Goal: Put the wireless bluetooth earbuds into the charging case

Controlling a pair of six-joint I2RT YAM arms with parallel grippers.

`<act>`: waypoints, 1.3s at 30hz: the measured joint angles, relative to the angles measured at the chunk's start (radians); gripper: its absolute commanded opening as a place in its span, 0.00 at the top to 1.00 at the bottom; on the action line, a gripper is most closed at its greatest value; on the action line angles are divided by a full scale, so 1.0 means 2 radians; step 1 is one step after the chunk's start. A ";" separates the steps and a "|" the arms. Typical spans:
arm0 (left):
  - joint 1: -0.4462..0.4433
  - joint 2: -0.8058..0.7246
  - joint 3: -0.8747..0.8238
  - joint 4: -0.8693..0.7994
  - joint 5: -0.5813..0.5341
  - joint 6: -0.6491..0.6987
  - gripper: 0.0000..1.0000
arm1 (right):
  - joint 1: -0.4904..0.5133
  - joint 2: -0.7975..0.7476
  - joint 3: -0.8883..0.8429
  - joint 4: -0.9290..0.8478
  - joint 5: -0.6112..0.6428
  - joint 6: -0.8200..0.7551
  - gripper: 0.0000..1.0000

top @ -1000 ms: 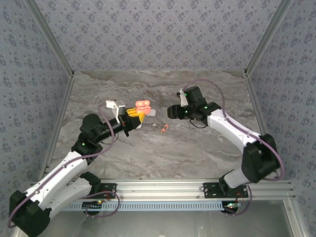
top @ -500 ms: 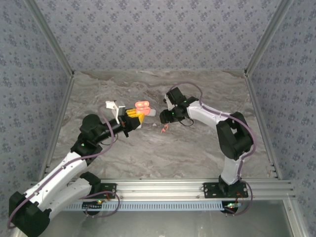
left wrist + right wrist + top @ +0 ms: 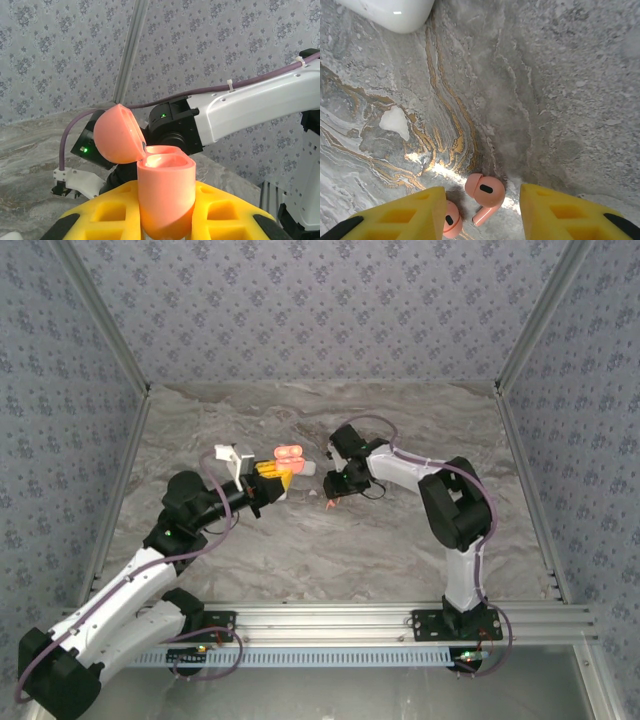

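Observation:
My left gripper [image 3: 272, 478] is shut on the body of a coral charging case [image 3: 165, 195], which stands upright with its lid [image 3: 117, 134] hinged open and both wells empty. The same case [image 3: 290, 452] is held left of centre above the table. My right gripper [image 3: 482, 215] points down at the marble surface, open. One coral earbud [image 3: 485, 191] lies flat between its yellow fingers [image 3: 400, 217], touching neither. A second coral earbud [image 3: 451, 222] is partly hidden under the left finger. From above, the earbuds [image 3: 331, 502] show as a small coral speck just below my right gripper [image 3: 335, 490].
A white rounded case [image 3: 395, 12] lies on the marble beyond the earbuds, between the two grippers [image 3: 308, 469]. The right arm [image 3: 240, 107] reaches across close behind the held case. Patterned walls enclose the table on three sides.
My right arm has swung left and dropped over the coral earbuds, and its jaws have narrowed. The left arm and the case it holds have stayed still.

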 measured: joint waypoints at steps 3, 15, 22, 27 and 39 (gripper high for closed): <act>0.000 0.000 0.000 -0.003 0.000 0.000 1.00 | 0.002 0.005 0.000 0.000 0.000 -0.002 0.59; 0.000 0.000 0.000 -0.006 0.000 0.000 1.00 | 0.002 0.014 0.005 -0.002 0.005 -0.004 0.67; 0.000 0.000 0.000 -0.007 0.000 0.000 1.00 | 0.002 0.015 0.006 -0.004 0.010 -0.005 0.75; 0.000 0.000 0.000 -0.010 -0.002 0.000 1.00 | 0.002 0.015 0.006 -0.004 0.010 -0.006 0.78; 0.000 0.010 0.000 -0.006 -0.007 -0.002 1.00 | 0.006 -0.122 -0.043 0.000 0.029 -0.006 0.78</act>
